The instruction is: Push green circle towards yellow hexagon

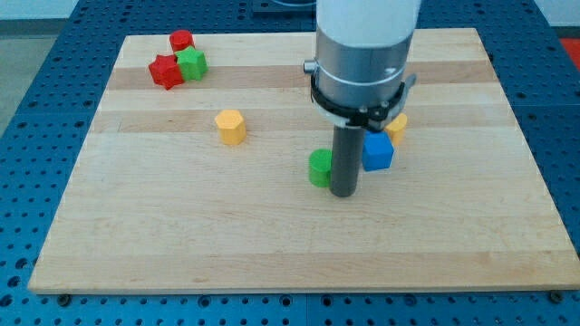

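The green circle (320,168) sits near the board's middle. My tip (343,193) stands right against its right side, touching or nearly touching it. The yellow hexagon (230,126) lies up and to the left of the green circle, well apart from it. The arm's white and grey body (362,54) hangs over the upper middle of the board and hides what lies behind it.
A blue cube (378,152) sits just right of the rod, with a yellow block (396,128) behind it, partly hidden. At the top left a red star (166,71), a green block (192,63) and a red block (181,41) cluster together. The wooden board (272,244) lies on blue perforated table.
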